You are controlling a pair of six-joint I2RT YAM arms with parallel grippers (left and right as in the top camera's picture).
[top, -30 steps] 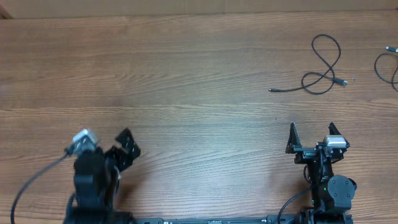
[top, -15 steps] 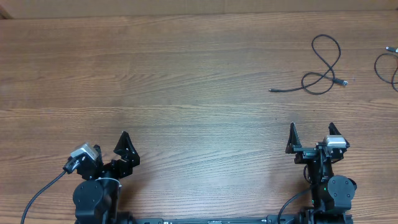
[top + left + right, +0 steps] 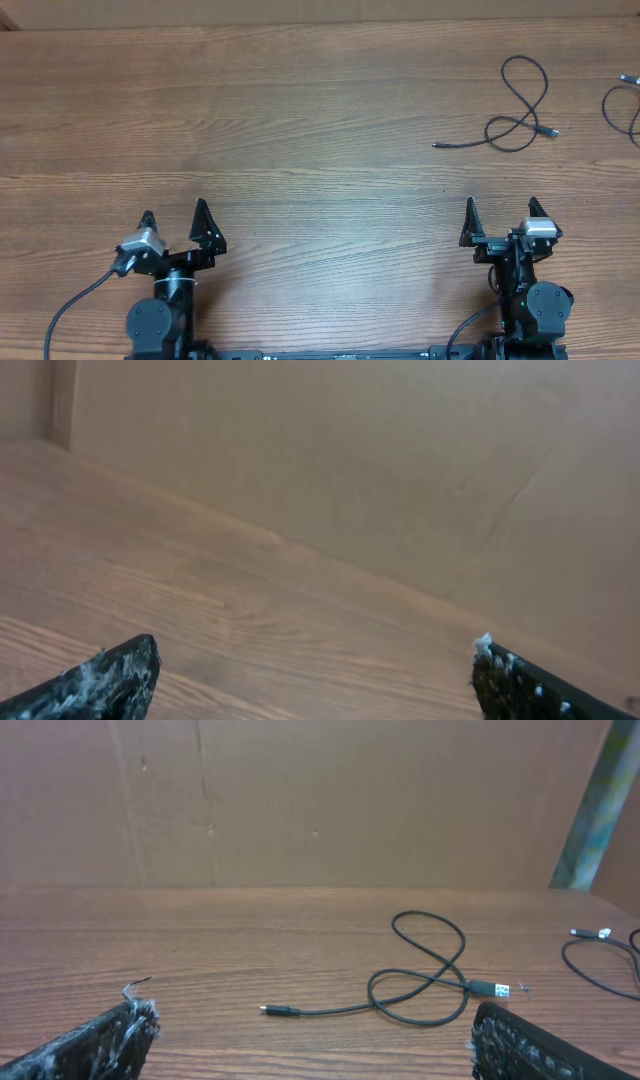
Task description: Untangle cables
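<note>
The left gripper (image 3: pixel 175 212) and the right gripper (image 3: pixel 502 205) are open wide and hold nothing. One looped black cable (image 3: pixel 524 118) lies on the table (image 3: pixel 300 120), far right. The other cable (image 3: pixel 606 103) lies apart at the right edge.

second cable (image 3: pixel 606 102): right of looped cable (image 3: pixel 520 119), cut off at overhead's right edge
plug ends (image 3: pixel 549 132): too small to tell type
right gripper (image 3: pixel 315 1010): fingers (image 3: pixel 95 1045) in full view in overhead, arm cut off by bottom edge
</note>
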